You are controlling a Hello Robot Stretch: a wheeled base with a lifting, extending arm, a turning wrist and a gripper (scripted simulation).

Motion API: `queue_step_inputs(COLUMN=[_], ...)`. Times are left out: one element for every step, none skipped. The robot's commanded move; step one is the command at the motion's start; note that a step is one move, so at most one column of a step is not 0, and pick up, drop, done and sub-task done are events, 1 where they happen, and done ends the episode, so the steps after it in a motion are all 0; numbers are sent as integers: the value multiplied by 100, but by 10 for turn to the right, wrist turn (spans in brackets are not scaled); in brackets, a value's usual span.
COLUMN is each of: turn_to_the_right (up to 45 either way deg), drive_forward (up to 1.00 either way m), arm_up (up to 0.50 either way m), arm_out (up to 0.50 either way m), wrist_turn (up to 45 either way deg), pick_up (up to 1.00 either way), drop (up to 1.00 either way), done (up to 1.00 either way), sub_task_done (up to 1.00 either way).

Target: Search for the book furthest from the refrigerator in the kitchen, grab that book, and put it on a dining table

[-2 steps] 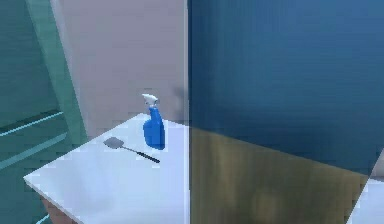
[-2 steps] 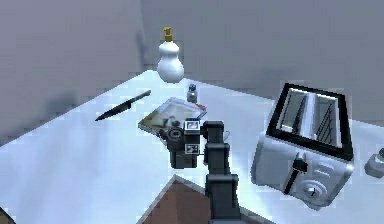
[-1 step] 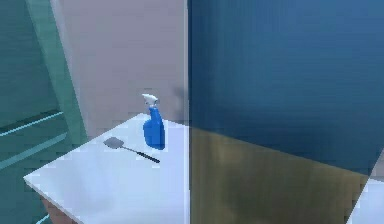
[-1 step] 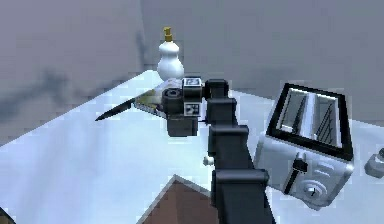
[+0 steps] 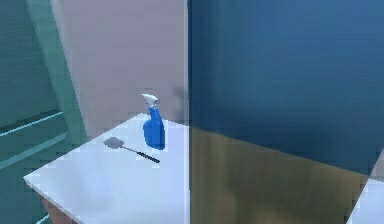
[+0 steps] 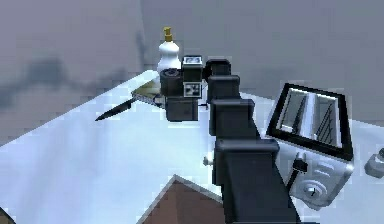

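1. Forward view: a blue spray bottle (image 5: 154,128) stands upright near the back of a white countertop (image 5: 110,185), with a grey-headed spatula (image 5: 125,147) lying flat on the countertop just beside it.
2. A teal door (image 5: 30,90) rises beyond the countertop's left side, and a dark blue wall (image 5: 290,70) stands at its right edge above a brown panel (image 5: 260,175).
3. Arm side view: the robot's dark arm (image 6: 245,150) reaches out across the countertop (image 6: 80,160), ending in two white marker squares (image 6: 190,68) and the gripper (image 6: 170,95) toward the countertop's far edge.
4. A dark knife and a separate olive-covered book lie on the countertop at the gripper's far end. It cannot be told whether the fingers are grasping anything.
5. A white bottle (image 6: 170,48) with a yellowish top stands upright at the countertop's far edge, behind the gripper.
6. A silver two-slot toaster (image 6: 315,140) sits on the countertop's right part, beside the arm, with a small grey object (image 6: 376,163) past it at the countertop's right end.
7. The pale flat shape at the gripper belongs to the book.
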Motion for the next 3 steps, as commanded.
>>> queue_step_inputs(turn_to_the_right=[0,0,0], drive_forward=[0,0,0], arm_up=[0,0,0], arm_out=[0,0,0], wrist_turn=[-450,-450,-330], pick_up=[0,0,0], drop=[0,0,0], done=[0,0,0], sub_task_done=[0,0,0])
